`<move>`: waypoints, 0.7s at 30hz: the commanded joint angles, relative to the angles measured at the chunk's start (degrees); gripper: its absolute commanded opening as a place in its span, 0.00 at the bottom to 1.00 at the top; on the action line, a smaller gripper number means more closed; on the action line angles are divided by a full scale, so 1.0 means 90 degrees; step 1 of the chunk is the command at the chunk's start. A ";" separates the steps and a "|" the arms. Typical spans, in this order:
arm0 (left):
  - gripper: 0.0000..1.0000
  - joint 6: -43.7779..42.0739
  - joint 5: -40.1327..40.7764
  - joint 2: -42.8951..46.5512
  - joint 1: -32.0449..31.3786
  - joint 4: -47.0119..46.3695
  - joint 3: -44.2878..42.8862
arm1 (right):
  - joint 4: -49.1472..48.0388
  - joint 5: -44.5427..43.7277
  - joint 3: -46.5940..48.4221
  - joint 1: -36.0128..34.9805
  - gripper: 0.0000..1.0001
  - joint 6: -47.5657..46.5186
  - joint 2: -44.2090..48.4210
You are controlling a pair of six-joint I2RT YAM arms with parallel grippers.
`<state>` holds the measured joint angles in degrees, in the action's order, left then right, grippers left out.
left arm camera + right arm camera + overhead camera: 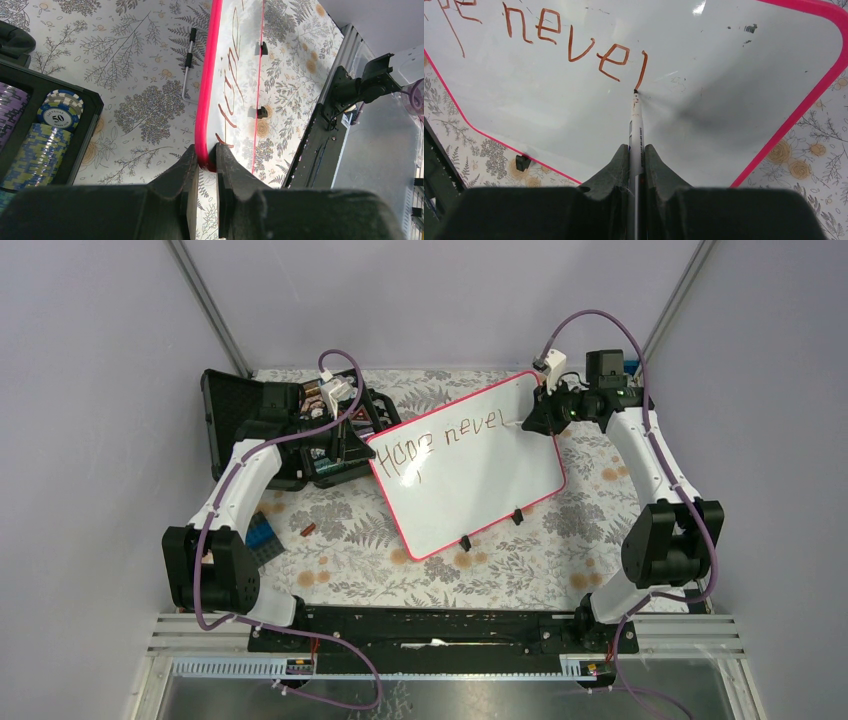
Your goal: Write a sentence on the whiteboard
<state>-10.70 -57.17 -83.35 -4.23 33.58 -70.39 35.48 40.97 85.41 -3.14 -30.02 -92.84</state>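
Top external view: a large flat white rectangular whiteboard (470, 480) with a thin pink-red rim lies at an angle on the floral-patterned surface (340, 530), between the two arms. Its two small black clips (465, 542) sit on the near long edge.
Sentence: the dark brownish handwritten sentence (445, 438) runs along the far part of the whiteboard. It reads "Hope neve" plus one upright stroke.
Left pincer: the left pincer (206, 154) is clamped on the whiteboard's pink-red rim at its left short edge, one finger on each face, right beside the first letter.
Right pincer: the right pincer (636, 152) is closed almost fully around a slim white marker (636, 120), which juts straight out from between the fingers.
Marker tip: dark, and meeting the whiteboard at the bottom end of the last stroke, just ahead of the right pincer and near the far right corner.
Case: a black plastic case (228, 410) lies open at the far left, close to the left pincer, with stacked poker chips (55, 112) in its compartments.
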 commanded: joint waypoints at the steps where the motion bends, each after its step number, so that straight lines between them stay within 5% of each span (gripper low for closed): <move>1: 0.00 -0.0397 0.0101 -0.0057 -0.0162 -0.0177 -0.0167 | -0.0046 -0.0109 0.0085 0.0022 0.00 -0.0077 0.0147; 21: 0.00 -0.0425 0.0125 -0.0037 -0.0167 -0.0181 -0.0149 | -0.0054 -0.0217 0.0933 0.0026 0.00 0.0181 -0.0348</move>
<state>-10.70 -57.17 -83.35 -4.27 33.58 -70.43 35.73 40.95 90.87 -3.14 -28.64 -95.33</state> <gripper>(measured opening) 0.152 0.165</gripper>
